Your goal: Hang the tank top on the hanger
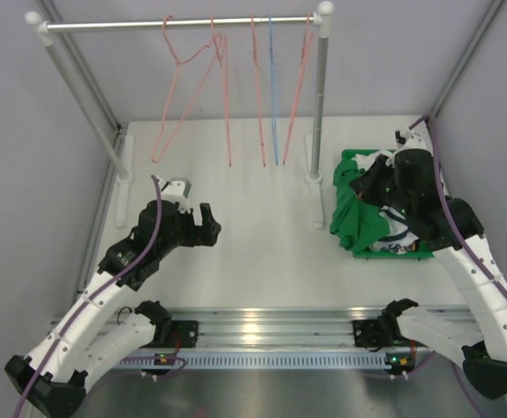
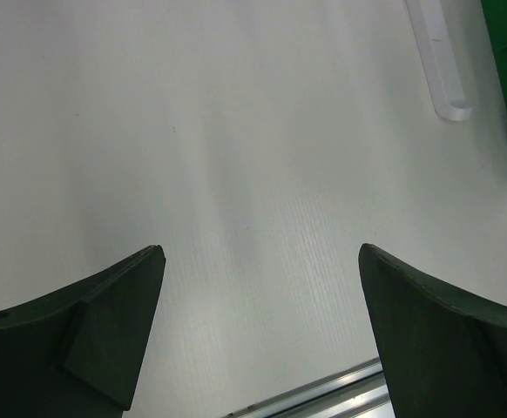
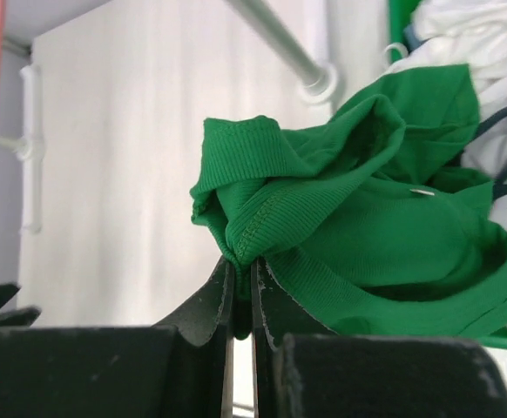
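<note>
My right fingers [image 3: 212, 300] pinch shut on a hem fold of the tank top [image 3: 367, 235], hanging over the green bin [image 1: 410, 253]; I should lift slowly, shedding the white clothes [image 3: 471, 35]. Left fingers [image 2: 105, 331] gape empty.

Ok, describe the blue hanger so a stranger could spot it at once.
Start at the metal rail spanning the back of the table, where wire hangers hang. Second from its right end is the light-blue hanger. It is the only blue one; its neighbours are all salmon-pink hangers.
</note>
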Robot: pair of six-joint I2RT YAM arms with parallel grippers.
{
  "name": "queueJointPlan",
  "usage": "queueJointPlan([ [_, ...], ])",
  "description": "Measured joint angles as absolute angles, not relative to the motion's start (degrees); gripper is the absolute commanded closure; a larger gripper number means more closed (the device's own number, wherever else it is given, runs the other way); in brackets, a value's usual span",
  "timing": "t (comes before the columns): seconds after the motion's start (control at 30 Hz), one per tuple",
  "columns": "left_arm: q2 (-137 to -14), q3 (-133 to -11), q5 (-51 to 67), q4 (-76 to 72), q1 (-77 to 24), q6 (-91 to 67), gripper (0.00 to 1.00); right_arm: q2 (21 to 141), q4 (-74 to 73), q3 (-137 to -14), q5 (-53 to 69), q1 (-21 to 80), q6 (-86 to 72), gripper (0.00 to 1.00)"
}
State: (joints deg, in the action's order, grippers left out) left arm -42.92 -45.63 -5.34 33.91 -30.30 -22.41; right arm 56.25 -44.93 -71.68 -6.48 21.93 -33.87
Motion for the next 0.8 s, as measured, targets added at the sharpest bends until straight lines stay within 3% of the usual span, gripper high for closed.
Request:
queueJointPlan([
  [0.23, -43.0, -46.0, -4.3, 33.8, -30.3, -23.7, 0.02, 55.0, -45.1, -70.6, -9.8, 35.8, -40.2, 1.00],
  [0.4, -43.4, -46.0, -2.5, 33.4, -30.3, -26.5, 0.03, 56.4, -38.9, -59.2, -11.6, 47.9, -45.5, 1.00],
  [0.57, -44.7, -42.9, -0.1, 31.5, -30.3, -30.4, 0.04, 65.1, -29.8, -47.2, -11.8, 60.3, -50.6, 0.98],
  [0.67, -46.0, -39.7, 2.7, 29.6, -30.3, -32.2, 0.04, 69.8, -26.2, -43.4, -11.1, 65.5, -52.4, 0.77],
  [0.7, -46.4, -38.4, 3.9, 28.8, -30.3, -32.9, 0.04, 70.8, -25.6, -42.9, -11.1, 66.8, -52.8, 0.64],
  [0.8, -47.2, -34.8, 7.3, 25.6, -30.3, -34.1, 0.04, 71.4, -25.2, -42.6, -11.8, 69.8, -54.0, 0.50],
])
